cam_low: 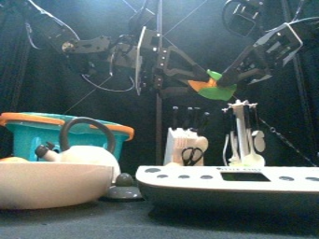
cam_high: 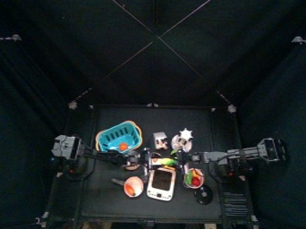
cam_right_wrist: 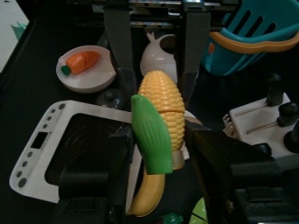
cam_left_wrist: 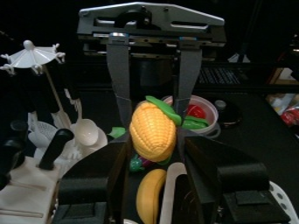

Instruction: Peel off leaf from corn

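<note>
Both tools meet mid-air above the worktop [cam_high: 102,183], right over the white toy cooktop. The left tool [cam_left_wrist: 152,171] is clamped on the lower end of the corn [cam_left_wrist: 153,133], holding the cob up off everything. The right tool [cam_right_wrist: 158,149] faces it with its jaws spread wide on either side of the cob; whether the jaws actually touch the corn, I can't tell. The leaf [cam_right_wrist: 149,133] is still stuck along the cob's side, a bright green strip facing the right wrist camera. In the front view the corn hangs high above the cooktop. The blue basket [cam_low: 50,135] sits well off to the cooktop's left.
</note>
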### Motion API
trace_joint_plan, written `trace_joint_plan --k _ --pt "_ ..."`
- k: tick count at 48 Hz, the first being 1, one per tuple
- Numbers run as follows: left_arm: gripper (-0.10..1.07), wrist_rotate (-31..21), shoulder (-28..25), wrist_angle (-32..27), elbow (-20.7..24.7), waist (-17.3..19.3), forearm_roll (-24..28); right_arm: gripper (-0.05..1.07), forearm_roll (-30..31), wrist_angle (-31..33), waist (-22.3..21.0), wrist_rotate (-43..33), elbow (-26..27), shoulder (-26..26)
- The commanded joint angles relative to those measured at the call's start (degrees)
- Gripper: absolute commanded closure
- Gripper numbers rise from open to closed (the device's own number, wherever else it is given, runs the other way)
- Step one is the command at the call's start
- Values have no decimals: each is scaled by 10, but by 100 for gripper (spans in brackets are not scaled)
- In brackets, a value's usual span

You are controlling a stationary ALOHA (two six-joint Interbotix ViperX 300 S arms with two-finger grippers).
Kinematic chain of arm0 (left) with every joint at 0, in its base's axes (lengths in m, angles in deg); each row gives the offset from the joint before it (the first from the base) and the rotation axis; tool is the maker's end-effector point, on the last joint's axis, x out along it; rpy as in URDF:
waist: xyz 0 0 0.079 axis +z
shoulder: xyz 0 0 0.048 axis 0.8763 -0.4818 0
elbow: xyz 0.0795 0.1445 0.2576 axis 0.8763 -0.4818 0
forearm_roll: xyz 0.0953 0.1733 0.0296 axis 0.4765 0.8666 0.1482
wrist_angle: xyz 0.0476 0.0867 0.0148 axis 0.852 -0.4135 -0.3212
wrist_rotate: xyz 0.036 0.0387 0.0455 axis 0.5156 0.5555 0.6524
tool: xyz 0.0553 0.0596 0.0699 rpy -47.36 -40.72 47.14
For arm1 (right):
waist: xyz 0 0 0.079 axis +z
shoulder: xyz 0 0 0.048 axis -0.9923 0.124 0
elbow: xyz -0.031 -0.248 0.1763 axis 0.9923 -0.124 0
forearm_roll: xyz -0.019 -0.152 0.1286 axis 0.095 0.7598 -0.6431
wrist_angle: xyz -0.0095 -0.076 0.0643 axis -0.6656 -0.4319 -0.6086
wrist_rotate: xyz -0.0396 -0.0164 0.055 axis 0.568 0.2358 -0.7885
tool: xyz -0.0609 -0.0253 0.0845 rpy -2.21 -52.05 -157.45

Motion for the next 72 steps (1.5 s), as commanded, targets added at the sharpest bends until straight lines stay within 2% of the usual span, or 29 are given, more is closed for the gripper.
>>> trace_joint_plan --k 1,13,21,29,32,42,52,72 --pt "34 -2 4 6 11 1 0 35 -4 -3 -2 1 6 -11" --pt "34 -4 7 6 11 2 -26 7 -10 -3 -2 2 1 -29" --pt "35 -14 11 6 11 1 -104 6 -6 -2 3 1 -7 -48" --pt "35 -37 17 1 21 0 -223 6 -13 -2 2 1 -10 -54" --pt "35 -39 18 -3 25 -1 -249 6 -13 -1 -1 0 -11 -54" --pt "35 -43 20 -13 33 -9 -226 6 -12 0 -24 1 -9 -58" --pt "35 -43 20 -33 47 -14 -228 6 -14 2 -49 1 -7 -63" --pt "35 -44 15 -35 58 -14 -245 6 -15 2 -50 1 -4 -51"
